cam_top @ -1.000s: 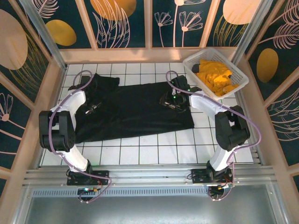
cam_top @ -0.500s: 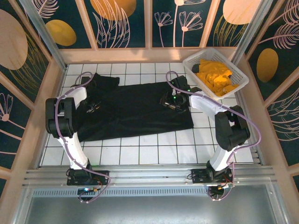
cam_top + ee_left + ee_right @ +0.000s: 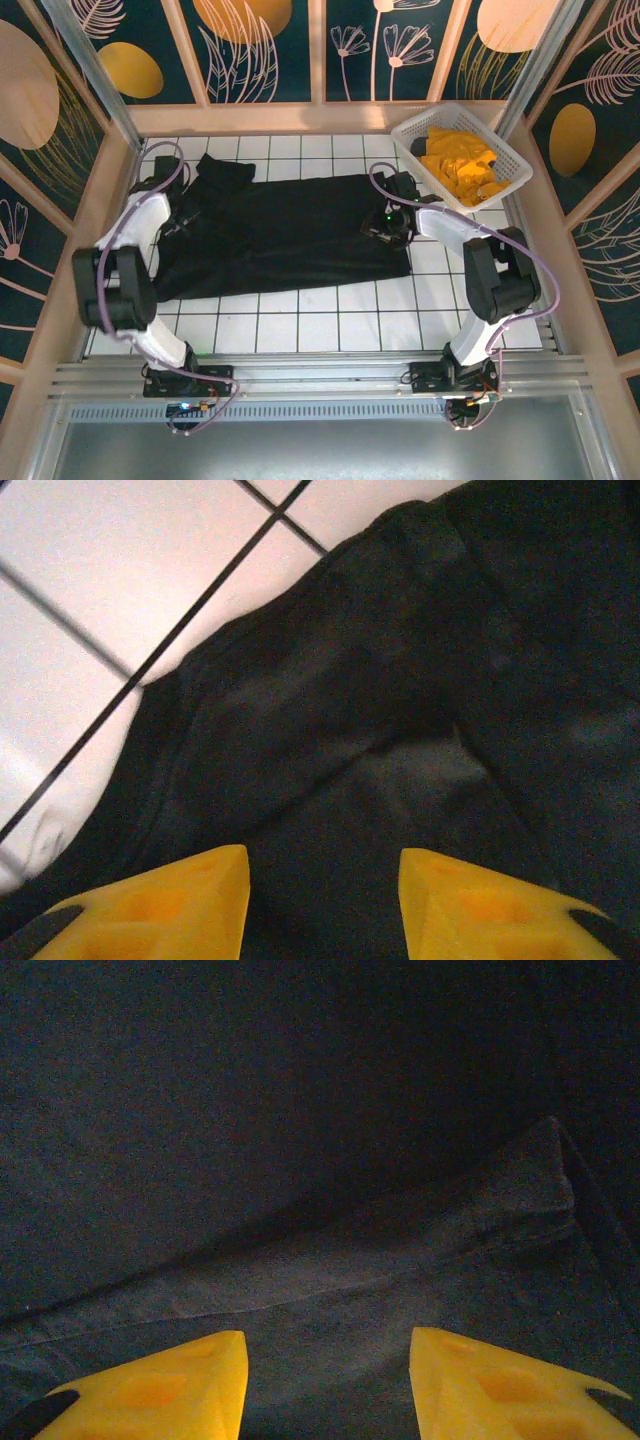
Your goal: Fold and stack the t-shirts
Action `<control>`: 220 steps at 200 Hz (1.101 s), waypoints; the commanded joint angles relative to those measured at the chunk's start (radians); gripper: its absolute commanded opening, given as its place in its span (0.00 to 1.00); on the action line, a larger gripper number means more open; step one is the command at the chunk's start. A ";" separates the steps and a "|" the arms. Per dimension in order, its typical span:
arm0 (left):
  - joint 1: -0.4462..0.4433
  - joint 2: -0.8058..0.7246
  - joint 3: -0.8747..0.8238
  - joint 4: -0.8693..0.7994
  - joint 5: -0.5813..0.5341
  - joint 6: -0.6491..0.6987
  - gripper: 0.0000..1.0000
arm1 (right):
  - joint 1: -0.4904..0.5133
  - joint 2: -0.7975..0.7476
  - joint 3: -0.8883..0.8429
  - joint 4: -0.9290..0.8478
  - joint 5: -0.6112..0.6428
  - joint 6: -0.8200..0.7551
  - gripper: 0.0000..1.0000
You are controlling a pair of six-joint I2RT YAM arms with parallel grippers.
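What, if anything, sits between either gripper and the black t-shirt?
Nothing visible does. The left gripper hangs over the black t-shirt at its edge by the white tiles; the right gripper over its creased cloth, both with jaws apart.

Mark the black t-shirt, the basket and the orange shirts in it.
black t-shirt (image 3: pixel 290 225): top view, middle of its body.
basket (image 3: pixel 500 140): top view, far right rim.
orange shirts (image 3: pixel 460 165): top view, middle of the pile.

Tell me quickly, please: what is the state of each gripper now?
Left gripper: open, holding nothing, over the black t-shirt.
Right gripper: open, holding nothing, also over it.
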 commanded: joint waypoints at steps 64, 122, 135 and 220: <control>0.006 -0.019 -0.261 0.027 0.178 -0.126 0.07 | 0.026 0.040 0.016 -0.014 0.038 -0.043 0.46; 0.074 0.109 -0.280 0.047 0.000 -0.134 0.08 | 0.001 0.109 -0.013 -0.085 0.130 -0.005 0.45; 0.074 0.096 -0.317 0.032 -0.003 -0.152 0.08 | 0.000 0.116 -0.027 -0.103 0.135 0.004 0.45; 0.074 -0.191 -0.498 -0.073 -0.037 -0.250 0.12 | 0.036 -0.022 -0.137 -0.214 0.062 0.021 0.46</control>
